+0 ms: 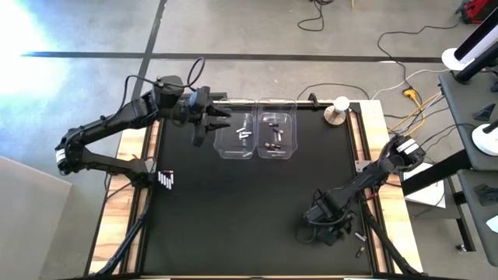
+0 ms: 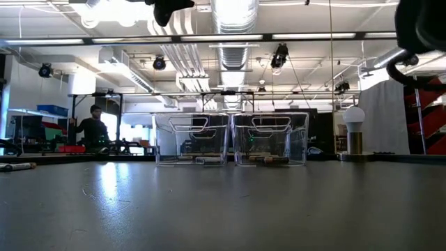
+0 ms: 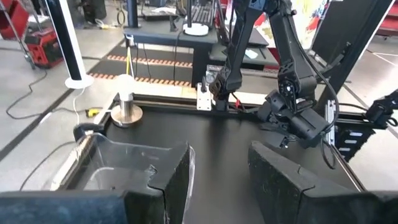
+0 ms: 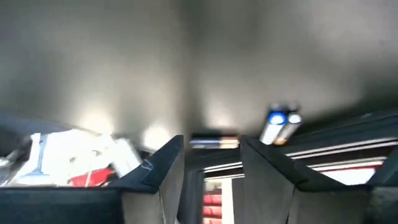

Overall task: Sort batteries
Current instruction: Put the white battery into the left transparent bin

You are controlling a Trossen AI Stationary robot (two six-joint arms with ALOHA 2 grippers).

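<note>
1. High view: two clear bins (image 1: 257, 136) on the desk (image 1: 233, 218), batteries (image 1: 274, 134) inside both; left claw (image 1: 208, 124) open beside them, empty.
2. Right wrist view: right claw (image 4: 211, 163) open low over a dark battery (image 4: 214, 142); two more batteries (image 4: 280, 126) nearby.

no readable text anywhere. the batteries (image 4: 280, 126) by the right arm show blue and silver wrap but no legible brand, the clear bins (image 2: 230, 138) carry no label, and the red-and-white shapes at the table edge stay too blurred to read.
</note>
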